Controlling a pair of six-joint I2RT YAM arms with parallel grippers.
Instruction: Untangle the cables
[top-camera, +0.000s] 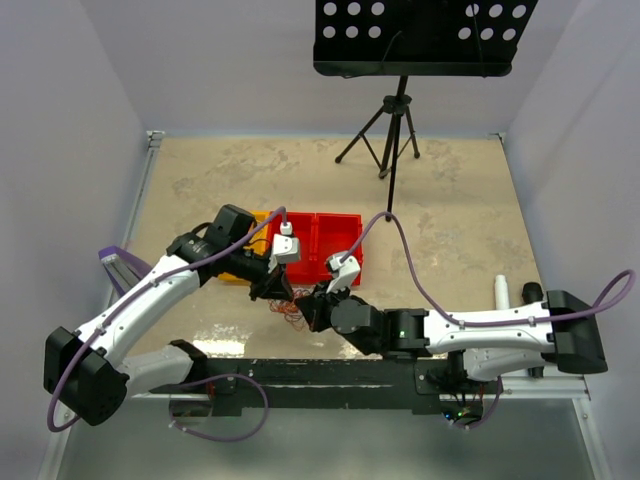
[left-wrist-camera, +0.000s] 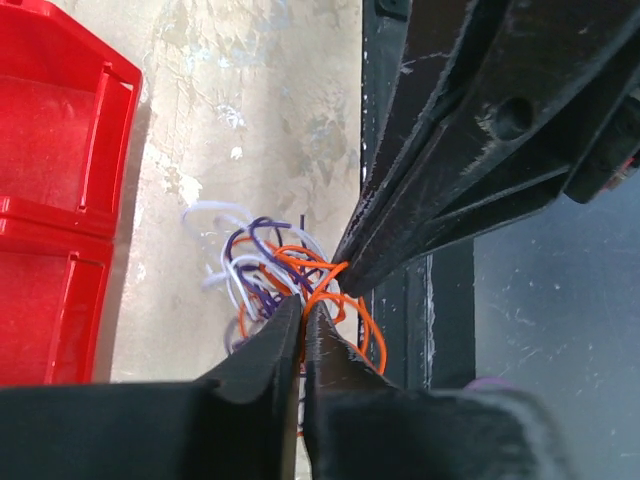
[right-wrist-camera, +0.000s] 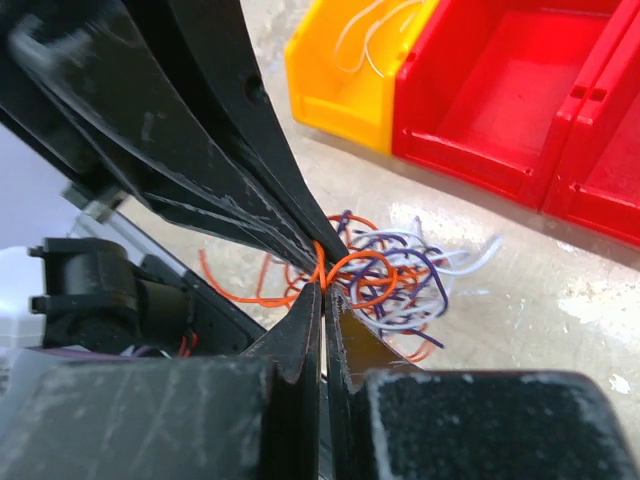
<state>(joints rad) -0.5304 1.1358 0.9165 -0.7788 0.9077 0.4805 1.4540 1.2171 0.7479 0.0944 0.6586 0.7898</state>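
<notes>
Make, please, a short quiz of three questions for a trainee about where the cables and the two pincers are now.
1. True or false: the tangled cables lie inside a red bin.
2. Which cable colour sits where the left pincer and right pincer meet? A white, B orange, C purple.
3. Fill in: one loose white wire lies in the ___ bin.
Key: 1 false, they hang above the table; 2 B; 3 yellow bin.

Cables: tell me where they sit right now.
In the top view the cables hang above the table, left of centre, just on the near side of the red bins; the left gripper and right gripper both pinch them.
</notes>
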